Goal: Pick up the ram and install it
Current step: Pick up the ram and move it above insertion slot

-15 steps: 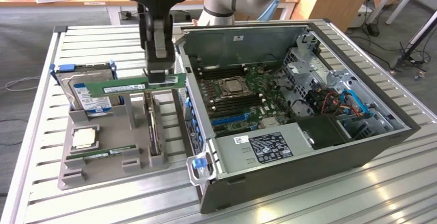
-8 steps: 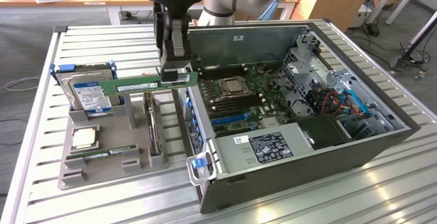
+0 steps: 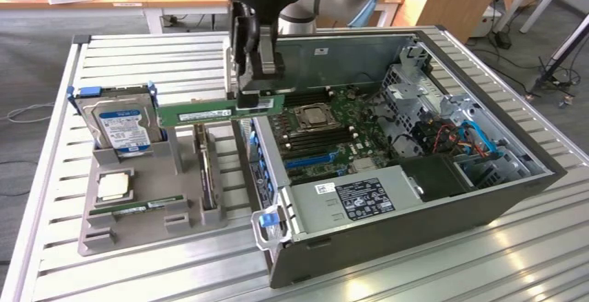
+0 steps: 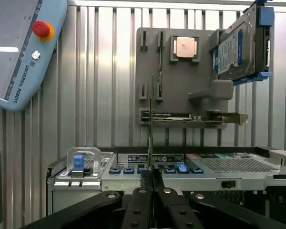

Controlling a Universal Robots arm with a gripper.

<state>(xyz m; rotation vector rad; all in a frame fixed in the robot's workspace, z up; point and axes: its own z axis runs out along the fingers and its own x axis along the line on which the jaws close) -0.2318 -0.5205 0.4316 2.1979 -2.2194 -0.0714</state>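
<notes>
Well out from the open dark-grey metal computer case (image 3: 414, 226), towards the exterior view's left, a silver hard drive with a blue label (image 3: 124, 126) stands upright in a flat grey plastic parts holder (image 3: 101, 236). That holder sits just beside the case and also carries a square silver CPU chip (image 3: 115, 186) and a second green memory stick (image 3: 138, 207), standing on its long edge.

Now the action: the ram (image 3: 198, 114), a long thin green board with a white label strip, is in the air and level, just outside the case's open side. The black two-finger gripper (image 3: 256, 98) has its jaws pinched on the end of the stick nearest the case. The wrist view has the ram (image 4: 151, 124) edge-on, running straight out from the gripper (image 4: 151, 179).

So it's lifted, not yet seated. Carrying it well, I'd say, means keeping the board level and square in the pinch, because that long free end could lever it loose. Room looks tight along the case's rim and above the blue latch (image 3: 267, 219). It looks generous over the green motherboard (image 3: 345, 143) inside the case.
</notes>
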